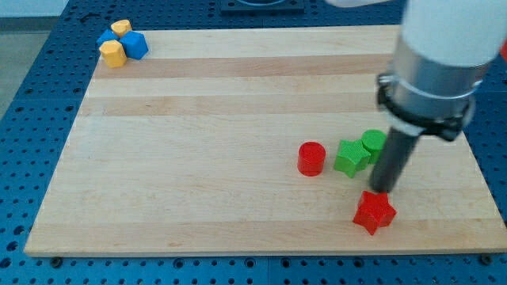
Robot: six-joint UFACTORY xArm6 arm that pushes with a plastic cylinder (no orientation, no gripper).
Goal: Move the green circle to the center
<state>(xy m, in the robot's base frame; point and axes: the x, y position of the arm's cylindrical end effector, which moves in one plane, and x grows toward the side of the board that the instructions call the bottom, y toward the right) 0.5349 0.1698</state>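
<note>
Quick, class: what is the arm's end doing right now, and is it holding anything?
My tip: a bare rod that holds nothing, at the view's right of the green circle and just above the red star; contact with either cannot be told.

My tip (383, 190), rod upright, lowered.

Blocks — two red (311, 158), two green (351, 156), two yellow (113, 54), two blue (135, 45).

I note a red cylinder (311, 158) beside a green star (349, 157), a red star (374, 211) near the board's (198, 142) bottom edge, and yellow (113, 53) and blue (135, 44) blocks clustered top left.
</note>
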